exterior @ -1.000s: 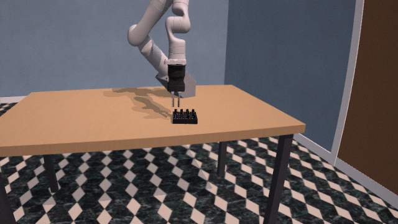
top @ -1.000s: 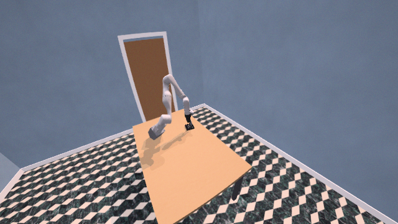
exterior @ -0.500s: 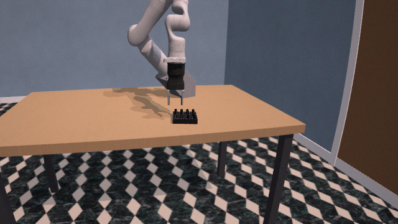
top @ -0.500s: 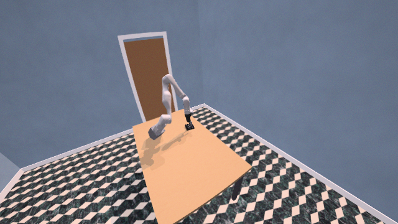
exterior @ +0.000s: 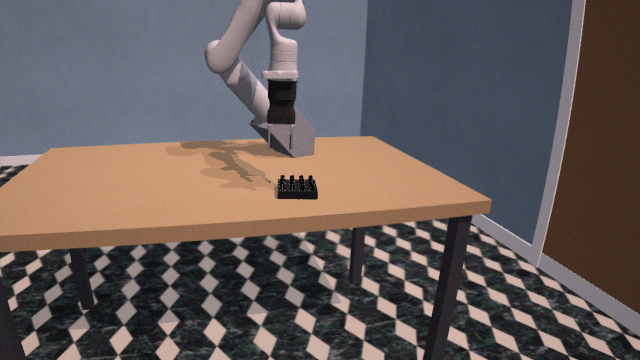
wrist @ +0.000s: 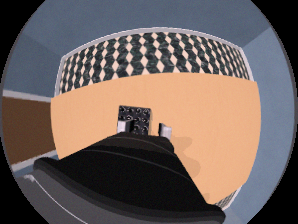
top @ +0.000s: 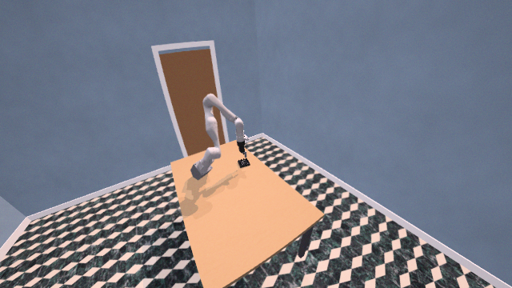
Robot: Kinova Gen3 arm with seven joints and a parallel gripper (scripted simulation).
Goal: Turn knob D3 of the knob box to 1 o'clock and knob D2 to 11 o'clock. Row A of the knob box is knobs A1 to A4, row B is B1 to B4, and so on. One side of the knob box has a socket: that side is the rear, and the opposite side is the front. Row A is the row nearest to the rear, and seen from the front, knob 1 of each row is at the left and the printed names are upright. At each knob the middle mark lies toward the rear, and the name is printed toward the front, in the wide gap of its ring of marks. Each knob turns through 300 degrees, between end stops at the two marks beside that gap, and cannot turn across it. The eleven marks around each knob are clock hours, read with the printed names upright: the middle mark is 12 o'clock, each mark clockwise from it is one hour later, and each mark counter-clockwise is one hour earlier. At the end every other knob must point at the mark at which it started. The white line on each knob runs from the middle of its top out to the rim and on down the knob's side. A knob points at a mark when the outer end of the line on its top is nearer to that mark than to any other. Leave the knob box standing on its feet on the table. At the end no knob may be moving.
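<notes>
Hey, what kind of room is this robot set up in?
Probably a plain indoor room used as a test space: blue walls, a brown door, a checkered tile floor, and one wooden table holding just the robot arm and a small black knob box.

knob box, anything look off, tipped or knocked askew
Nothing stands out. The knob box sits flat on the table, its knobs upright in even rows. The gripper hangs open above it, apart from the knobs and holding nothing. The knob lines are too small to read here.
</notes>
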